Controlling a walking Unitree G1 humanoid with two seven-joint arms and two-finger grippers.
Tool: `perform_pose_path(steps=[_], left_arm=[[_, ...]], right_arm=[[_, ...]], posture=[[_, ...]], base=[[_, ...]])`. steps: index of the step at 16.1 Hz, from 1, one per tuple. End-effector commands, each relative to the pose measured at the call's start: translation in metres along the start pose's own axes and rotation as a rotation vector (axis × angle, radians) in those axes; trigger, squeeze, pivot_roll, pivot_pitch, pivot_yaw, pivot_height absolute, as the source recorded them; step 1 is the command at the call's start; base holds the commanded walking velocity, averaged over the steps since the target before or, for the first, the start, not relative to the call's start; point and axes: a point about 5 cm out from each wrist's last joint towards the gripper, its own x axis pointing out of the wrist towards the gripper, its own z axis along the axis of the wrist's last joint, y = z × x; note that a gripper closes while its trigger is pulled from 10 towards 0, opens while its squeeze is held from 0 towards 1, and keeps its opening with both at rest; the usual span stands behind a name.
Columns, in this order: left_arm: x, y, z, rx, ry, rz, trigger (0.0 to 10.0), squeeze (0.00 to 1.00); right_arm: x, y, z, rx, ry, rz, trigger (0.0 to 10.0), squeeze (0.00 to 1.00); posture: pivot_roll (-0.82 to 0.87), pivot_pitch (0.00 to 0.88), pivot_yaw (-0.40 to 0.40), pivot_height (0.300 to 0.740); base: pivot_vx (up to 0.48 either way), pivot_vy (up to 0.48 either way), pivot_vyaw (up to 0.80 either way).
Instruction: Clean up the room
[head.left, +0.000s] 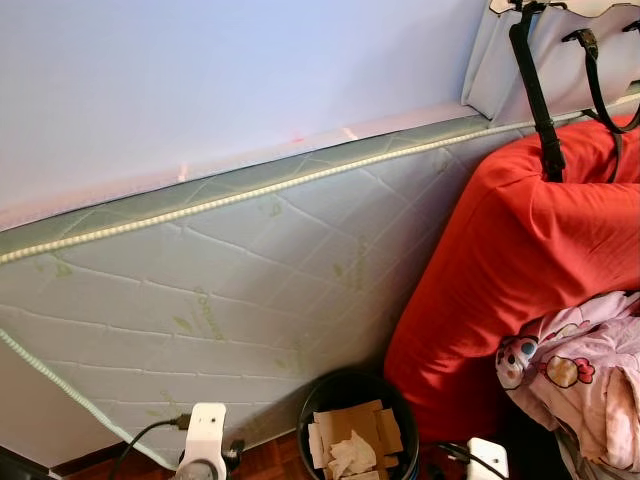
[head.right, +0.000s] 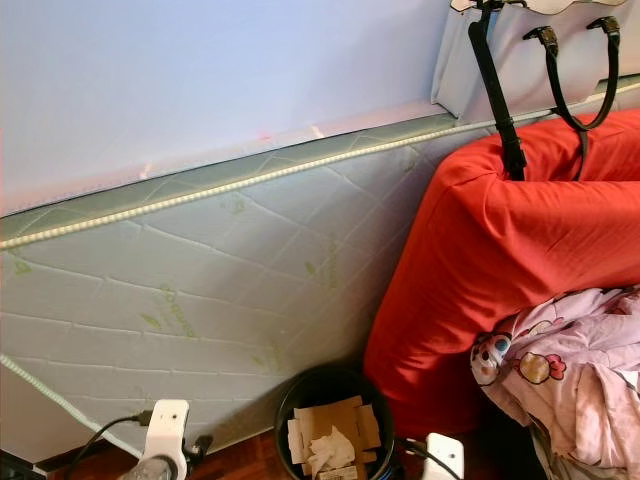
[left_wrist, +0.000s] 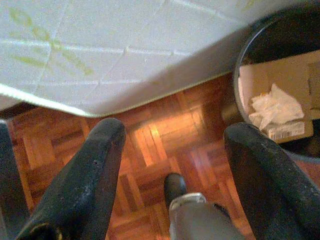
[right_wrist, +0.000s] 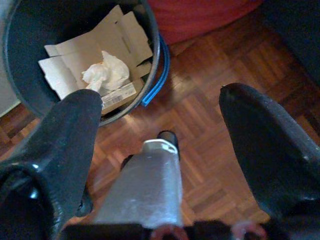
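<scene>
Black waste bin (head.left: 357, 425) of cardboard at bottom centre, below the mattress (head.left: 230, 300).
Left gripper (left_wrist: 172, 165) and right gripper (right_wrist: 160, 135) hang spread wide, empty.

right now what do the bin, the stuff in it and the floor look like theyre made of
Bin: likely dark plastic, smooth thin rim. Inside: flattened brown cardboard, matte with fold lines, and crumpled white paper, probably tissue. Floor: wood parquet, reddish blocks with a glossy sheen.

Glossy wood parquet floor (left_wrist: 165, 135), quilted cloth mattress (head.left: 250, 300), seemingly plastic bin (right_wrist: 30, 30).
</scene>
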Motion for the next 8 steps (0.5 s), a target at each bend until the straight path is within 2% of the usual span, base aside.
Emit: perform_pose_path(steps=[1,8], left_arm=[[-0.002,0.006,-0.007,-0.014,0.012,0.024,10.0,0.00],[-0.007,0.011,-0.019,-0.014,0.037,0.034,10.0,0.00]], right_arm=[[-0.001,-0.003,-0.003,-0.006,0.016,-0.003,10.0,0.00],[-0.003,-0.004,-0.011,-0.032,0.039,-0.002,10.0,0.00]], posture=[[-0.02,0.000,0.015,0.712],[-0.03,0.000,0.029,0.712]], base=[[0.000,0.000,-0.41],[0.000,0.000,-0.73]])
